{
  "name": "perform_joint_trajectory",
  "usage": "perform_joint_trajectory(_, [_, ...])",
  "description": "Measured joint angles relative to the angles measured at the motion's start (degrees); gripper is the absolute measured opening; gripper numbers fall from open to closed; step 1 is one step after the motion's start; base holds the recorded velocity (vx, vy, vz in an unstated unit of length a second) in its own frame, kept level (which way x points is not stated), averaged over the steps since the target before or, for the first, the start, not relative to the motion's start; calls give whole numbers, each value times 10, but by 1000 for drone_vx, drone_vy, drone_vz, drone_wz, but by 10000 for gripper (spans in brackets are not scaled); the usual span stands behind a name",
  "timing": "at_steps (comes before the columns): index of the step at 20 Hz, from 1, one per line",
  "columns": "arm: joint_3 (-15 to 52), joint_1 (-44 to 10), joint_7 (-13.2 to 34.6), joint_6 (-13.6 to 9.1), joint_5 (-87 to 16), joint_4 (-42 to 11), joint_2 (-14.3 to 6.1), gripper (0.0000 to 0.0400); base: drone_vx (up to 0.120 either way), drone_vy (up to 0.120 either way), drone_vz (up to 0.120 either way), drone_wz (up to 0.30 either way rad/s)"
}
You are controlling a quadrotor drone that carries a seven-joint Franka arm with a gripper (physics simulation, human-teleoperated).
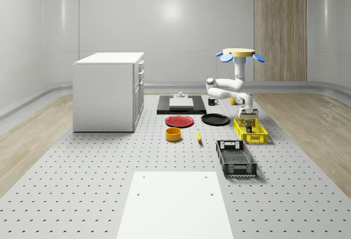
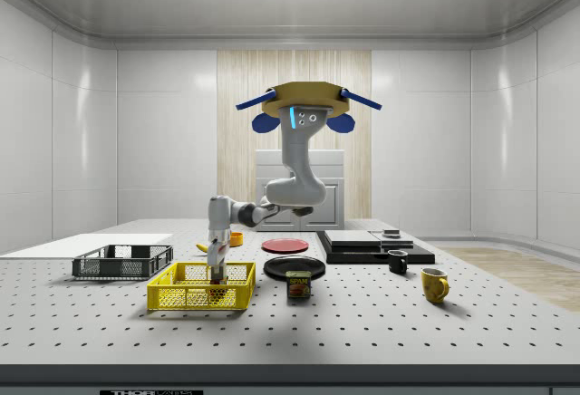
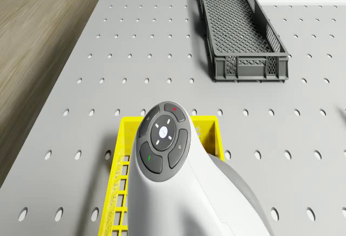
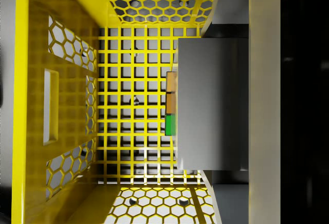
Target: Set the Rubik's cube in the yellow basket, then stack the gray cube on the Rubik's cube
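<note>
The drone [image 1: 239, 54] hovers above the table, just behind the yellow basket [image 1: 250, 131], with its arm bent down into it. The gripper [image 1: 248, 119] reaches inside the basket [image 2: 201, 288]. In the wrist view the gripper [image 4: 229, 103] is shut on the gray cube [image 4: 211, 103], with a finger against each of two opposite faces. The gray cube sits over the Rubik's cube [image 4: 171, 106]; a strip of orange and green stickers peeks out beside it, above the basket's grid floor [image 4: 133, 106]. I cannot tell whether the two cubes touch. In the drone view the arm's wrist [image 3: 162, 149] hides most of the basket [image 3: 121, 155].
A gray crate [image 1: 236, 158] lies just in front of the basket. A black plate [image 1: 215, 119], red plate [image 1: 179, 121], orange bowl [image 1: 173, 134] and banana [image 1: 198, 136] sit to the whole-scene view's left. A can [image 2: 297, 284] and mugs [image 2: 434, 284] stand nearby. A white cabinet [image 1: 108, 91] stands far left.
</note>
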Motion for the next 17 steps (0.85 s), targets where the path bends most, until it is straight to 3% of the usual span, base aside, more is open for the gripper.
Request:
perform_joint_trajectory(3, [-1, 2, 0, -1, -1, -2, 0, 323, 0, 0, 0, 0])
perform_joint_trajectory(6, [-1, 3, 0, -1, -1, -3, 1, 364, 0, 0, 0, 0])
perform_joint_trajectory(17, [48, 11, 1, -20, 45, -17, 3, 397, 0, 0, 0, 0])
